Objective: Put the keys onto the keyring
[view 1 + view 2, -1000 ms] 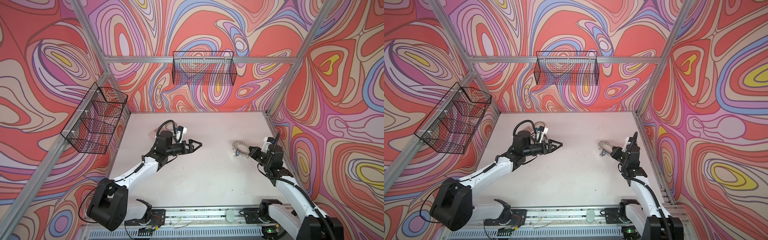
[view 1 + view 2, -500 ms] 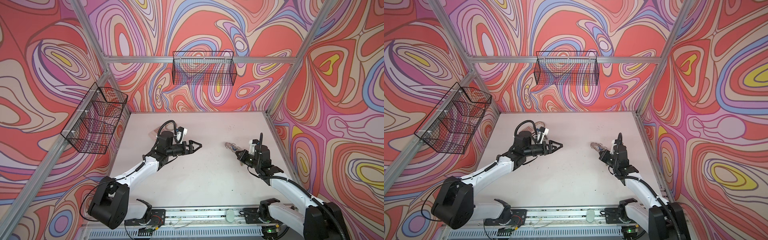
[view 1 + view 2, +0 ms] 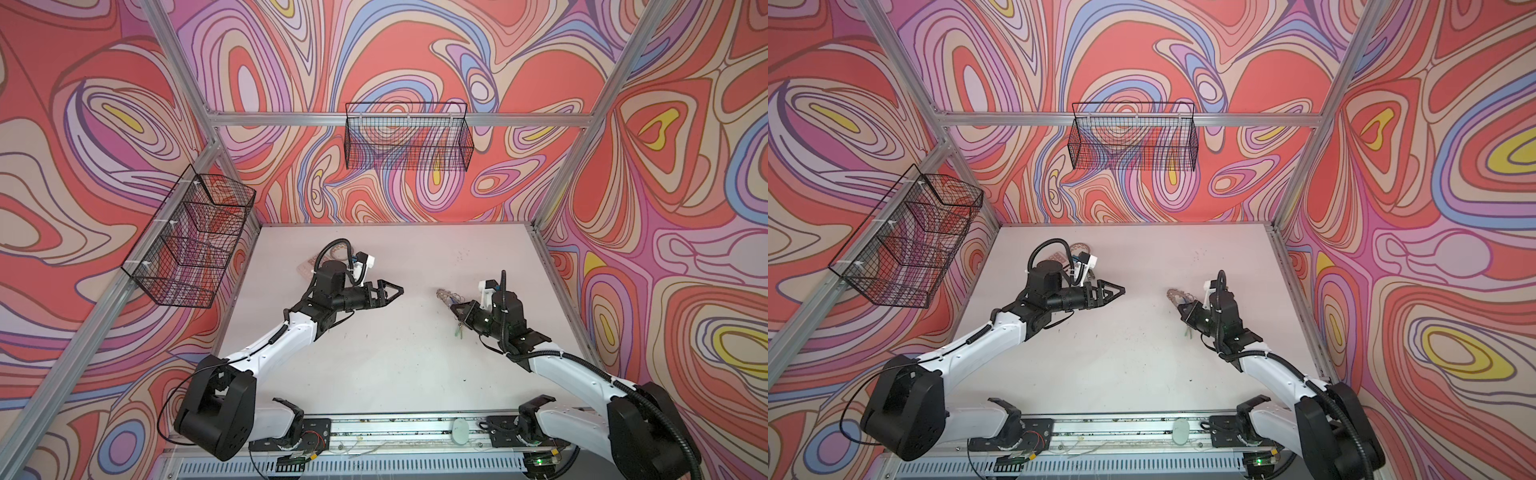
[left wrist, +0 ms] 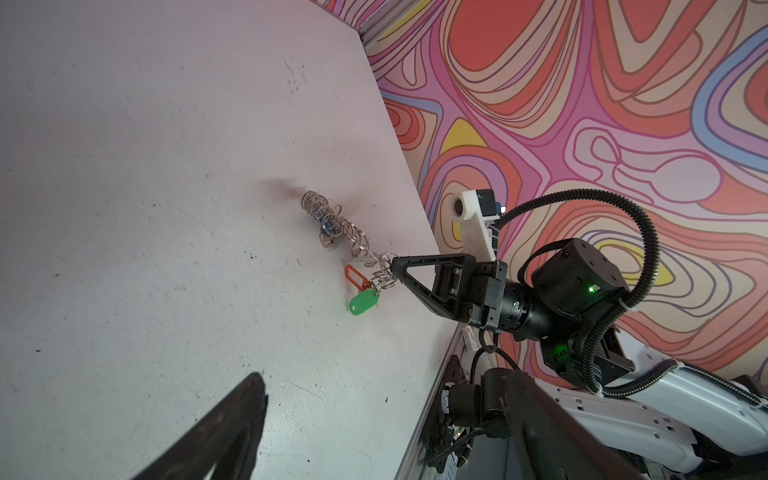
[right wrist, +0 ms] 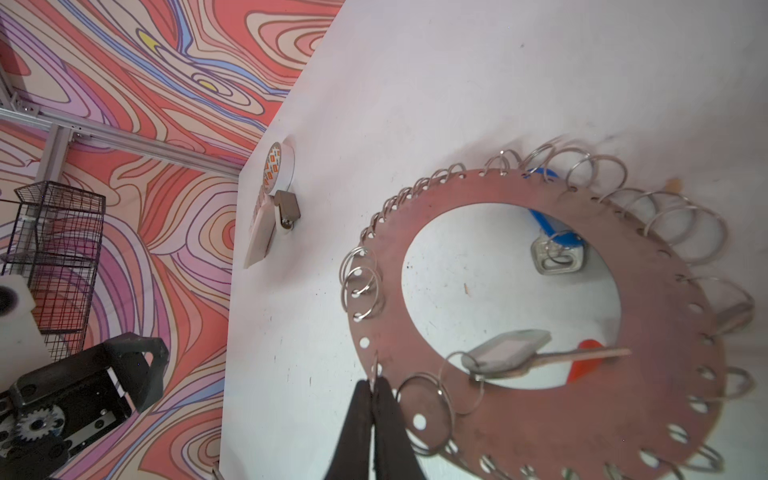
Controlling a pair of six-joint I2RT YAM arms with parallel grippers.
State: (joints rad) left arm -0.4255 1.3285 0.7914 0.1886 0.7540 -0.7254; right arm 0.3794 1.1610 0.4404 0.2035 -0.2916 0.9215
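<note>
Mid-right in both top views: keyring held tilted over the worktop, with the right end effector pinched tight on one rim loop. Tagged keys hang from it. Mid-left, the left end effector is spread wide, gripping nothing.

Keyring — rim partly out of frame

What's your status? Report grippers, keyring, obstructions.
Left gripper open, empty. Right gripper shut on a rim loop of the keyring. Tagged keys hang from it. Nothing between grippers.
</note>
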